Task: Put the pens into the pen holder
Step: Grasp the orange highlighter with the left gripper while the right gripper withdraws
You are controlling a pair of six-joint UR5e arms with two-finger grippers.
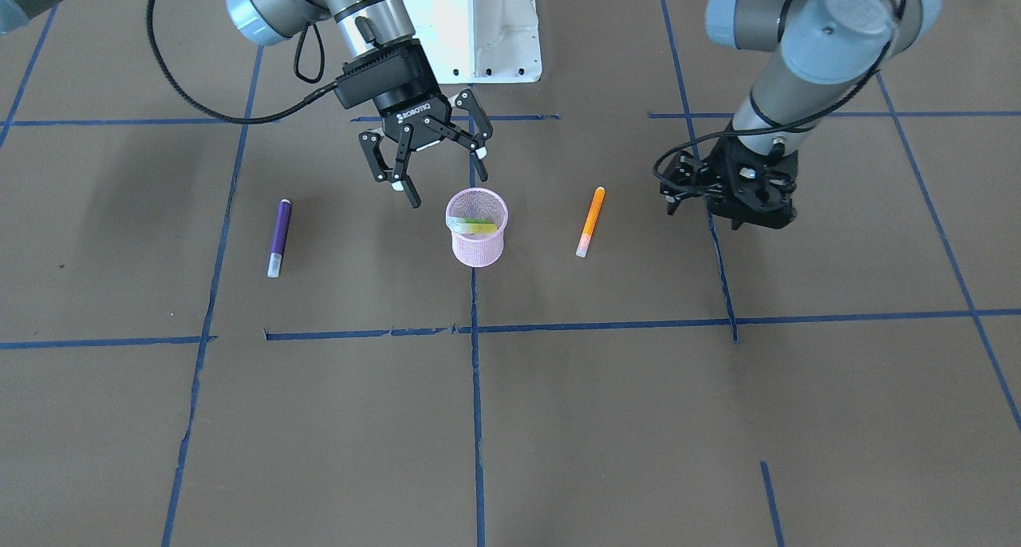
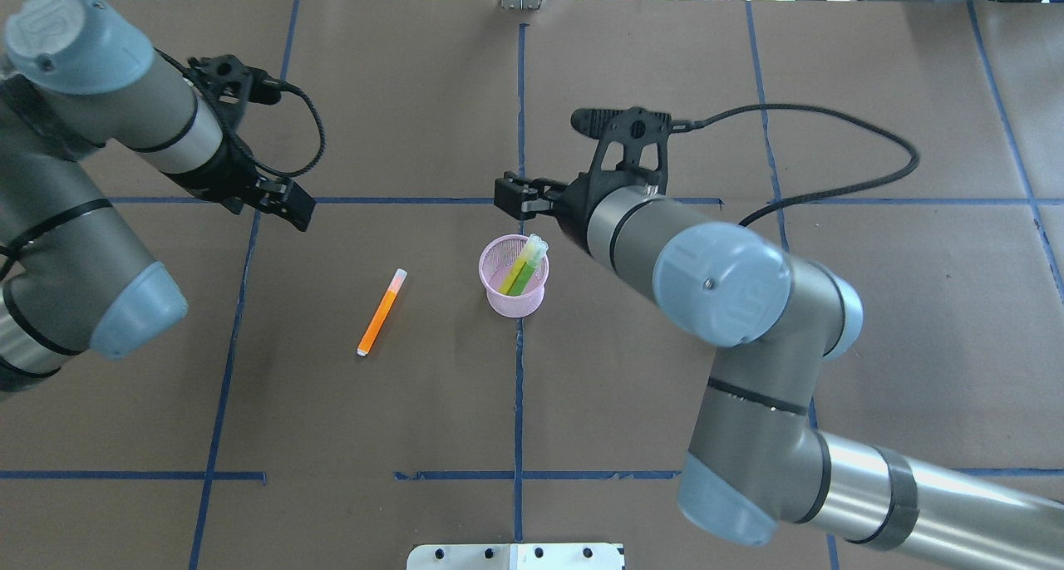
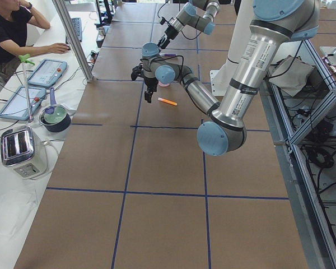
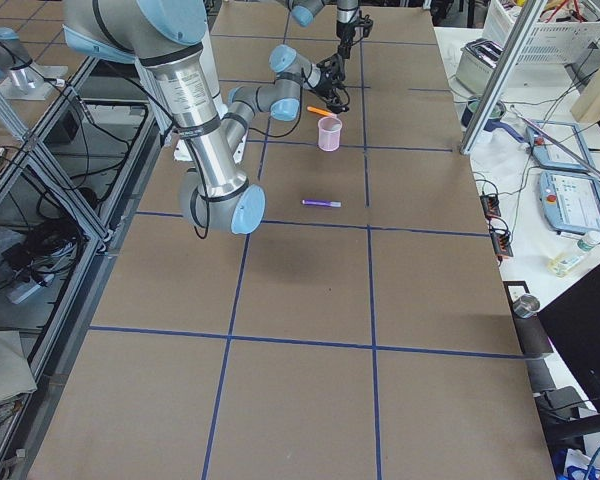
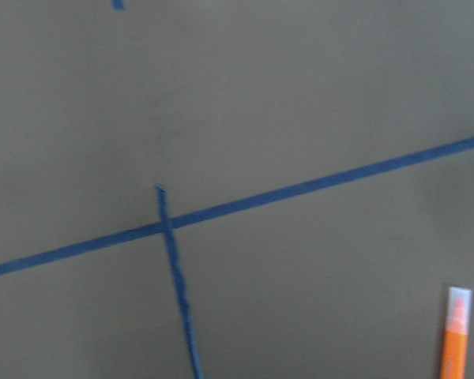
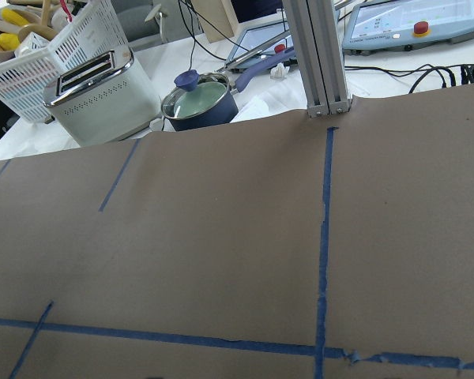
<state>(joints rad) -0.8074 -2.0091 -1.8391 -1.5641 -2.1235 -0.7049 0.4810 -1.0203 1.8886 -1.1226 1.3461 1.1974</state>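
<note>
Exterior front-facing showed the right pincer [image 1: 447, 176] open, empty; the purple pen [image 1: 279, 236] off to its side seemed light, stiff, slick: pinch mid-barrel.

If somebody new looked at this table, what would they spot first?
Probably the pink mesh cup in the middle of the table, with a green pen leaning inside it. The right arm's tool hangs open above the cup. An orange pen and a purple pen lie flat, one on each side of the cup.
</note>
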